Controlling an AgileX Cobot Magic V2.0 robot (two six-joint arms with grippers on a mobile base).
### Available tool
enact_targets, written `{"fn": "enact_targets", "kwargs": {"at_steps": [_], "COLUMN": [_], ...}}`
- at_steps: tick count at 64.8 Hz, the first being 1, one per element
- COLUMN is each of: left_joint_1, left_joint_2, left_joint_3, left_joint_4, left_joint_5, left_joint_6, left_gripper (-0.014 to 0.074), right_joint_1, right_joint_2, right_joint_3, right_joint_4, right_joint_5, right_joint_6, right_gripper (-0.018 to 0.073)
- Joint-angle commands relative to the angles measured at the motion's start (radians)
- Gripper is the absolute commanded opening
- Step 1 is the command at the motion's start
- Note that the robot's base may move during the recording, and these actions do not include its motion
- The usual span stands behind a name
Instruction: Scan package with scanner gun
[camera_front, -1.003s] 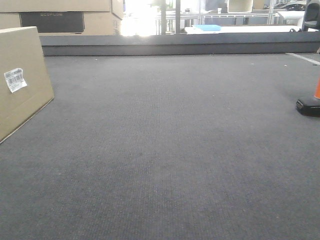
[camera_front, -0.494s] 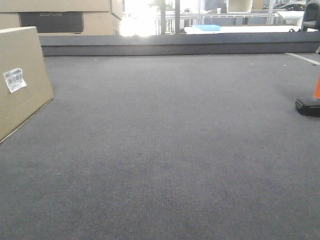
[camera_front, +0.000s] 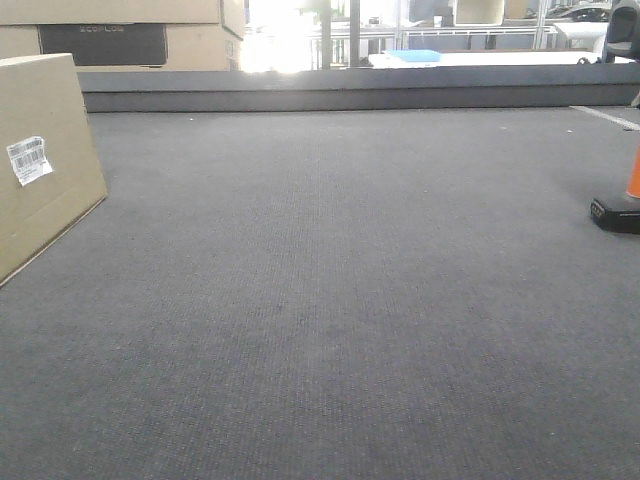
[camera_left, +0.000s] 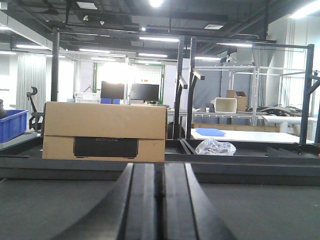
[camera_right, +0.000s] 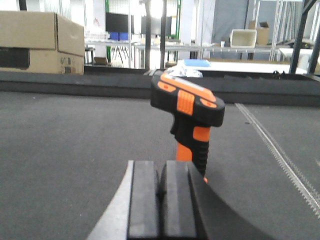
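Note:
The package (camera_front: 45, 170), a tan cardboard box with a white barcode label (camera_front: 28, 160), stands at the left edge of the front view. The scanner gun (camera_front: 618, 208) stands at the far right edge there, showing only its black base and a bit of orange. In the right wrist view it (camera_right: 189, 112) stands upright on the mat, black and orange, just beyond my right gripper (camera_right: 161, 165) and slightly to its right. That gripper is shut and empty. My left gripper (camera_left: 161, 167) is shut and empty, low over the mat. The package is out of both wrist views.
Dark grey mat (camera_front: 330, 300) covers the table, with a raised dark rail (camera_front: 350, 90) along the far edge. Stacked boxes with a dark panel (camera_left: 105, 132) sit behind the rail at the left. A clear plastic bag (camera_left: 215, 146) lies behind it to the right.

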Motion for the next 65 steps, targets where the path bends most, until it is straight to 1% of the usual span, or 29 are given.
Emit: {"fn": "enact_targets", "kwargs": {"at_steps": [1, 8, 15, 65], "left_joint_1": [-0.001, -0.001, -0.001, -0.001], "left_joint_2": [-0.004, -0.004, -0.004, -0.006], "left_joint_3": [0.0, 0.0, 0.0, 0.0], "left_joint_4": [0.002, 0.002, 0.002, 0.002], "left_joint_5": [-0.01, -0.01, -0.008, -0.008], "left_joint_6": [-0.001, -0.001, -0.001, -0.001], "left_gripper": [-0.0111, -0.0111, -0.0111, -0.0111], "right_joint_1": [0.002, 0.0, 0.0, 0.0], "right_joint_2": [-0.058, -0.117, -0.117, -0.117], "right_joint_3": [0.003, 0.003, 0.003, 0.003], "right_joint_4": [0.006, 0.006, 0.006, 0.008], "right_joint_5": [0.014, 0.093, 0.122, 0.122], "right_joint_6": [-0.013, -0.013, -0.013, -0.013], "right_gripper": [-0.0169, -0.0169, -0.0169, -0.0169]}}
